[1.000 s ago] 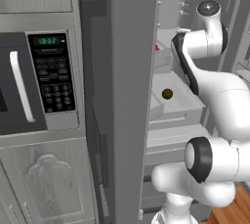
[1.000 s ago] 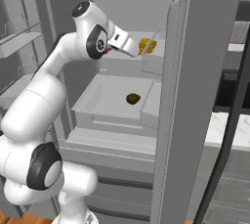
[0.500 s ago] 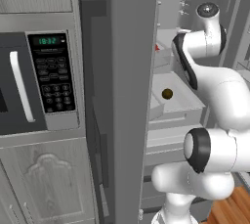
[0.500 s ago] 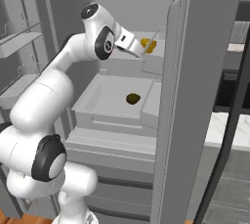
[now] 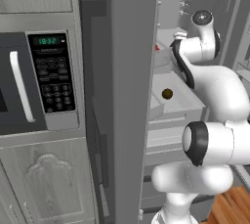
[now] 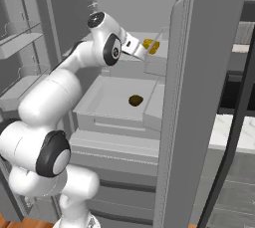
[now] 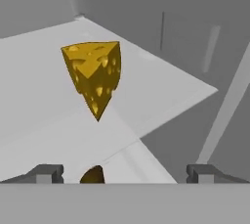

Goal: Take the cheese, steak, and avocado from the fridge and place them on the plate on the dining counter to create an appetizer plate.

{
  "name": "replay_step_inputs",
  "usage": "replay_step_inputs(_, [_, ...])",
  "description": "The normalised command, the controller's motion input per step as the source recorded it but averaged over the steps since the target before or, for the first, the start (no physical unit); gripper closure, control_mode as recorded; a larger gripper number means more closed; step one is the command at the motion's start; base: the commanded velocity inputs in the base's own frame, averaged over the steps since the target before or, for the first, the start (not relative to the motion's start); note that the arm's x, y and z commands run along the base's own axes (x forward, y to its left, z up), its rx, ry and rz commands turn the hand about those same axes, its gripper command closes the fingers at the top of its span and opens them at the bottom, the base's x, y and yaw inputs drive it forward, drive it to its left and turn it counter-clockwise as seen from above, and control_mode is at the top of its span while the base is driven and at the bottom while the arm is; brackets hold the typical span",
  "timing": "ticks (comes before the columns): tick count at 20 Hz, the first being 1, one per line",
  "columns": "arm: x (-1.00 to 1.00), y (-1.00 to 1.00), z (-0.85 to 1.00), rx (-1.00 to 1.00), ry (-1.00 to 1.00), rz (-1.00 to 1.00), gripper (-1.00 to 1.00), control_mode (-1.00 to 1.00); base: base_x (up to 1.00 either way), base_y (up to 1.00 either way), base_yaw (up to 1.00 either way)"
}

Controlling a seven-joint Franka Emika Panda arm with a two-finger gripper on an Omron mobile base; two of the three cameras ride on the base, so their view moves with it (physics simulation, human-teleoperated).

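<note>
Reaching: the gripper (image 7: 124,171) points at the cheese (image 7: 94,75) inside the fridge (image 6: 209,72); its two fingertips (image 7: 46,173) stand wide apart at the bottom of the hand view, nothing between them.
Cheese: yellow wedge with holes, lying on a pale upper shelf (image 7: 161,91); not touched by the fingers. From the right base view it sits at the right end of that shelf (image 6: 157,55), just beyond the hand.
Avocado (image 6: 135,100): dark round ball, lying alone in the open grey drawer (image 6: 99,115) below the cheese shelf; in the hand view its top (image 7: 93,174) shows low between the fingertips.
Steak (image 5: 156,47): a small red bit at the door edge, left base view; mostly hidden.
Fridge: door open, arm (image 5: 215,86) reaching into the upper part.
Microwave (image 5: 44,78): left of the fridge, green digits on its black panel.
</note>
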Motion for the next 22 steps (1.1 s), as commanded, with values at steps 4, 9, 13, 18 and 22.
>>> replay_step_inputs(4, [0.30,-0.14,0.00,0.00,-0.05,0.00,-1.00,-1.00,0.00,0.00,0.00])
replay_step_inputs(9, [0.28,-0.14,0.00,0.00,-0.03,0.00,-1.00,-1.00,0.00,0.00,0.00])
replay_step_inputs(13, [0.31,-0.07,0.00,0.00,-0.01,0.00,-1.00,-1.00,0.00,0.00,0.00])
replay_step_inputs(18, [0.31,-0.09,0.00,0.00,0.00,0.00,-1.00,-1.00,0.00,0.00,0.00])
replay_step_inputs(22, [0.31,-0.10,0.00,0.00,-0.01,0.00,-1.00,-1.00,0.00,0.00,0.00])
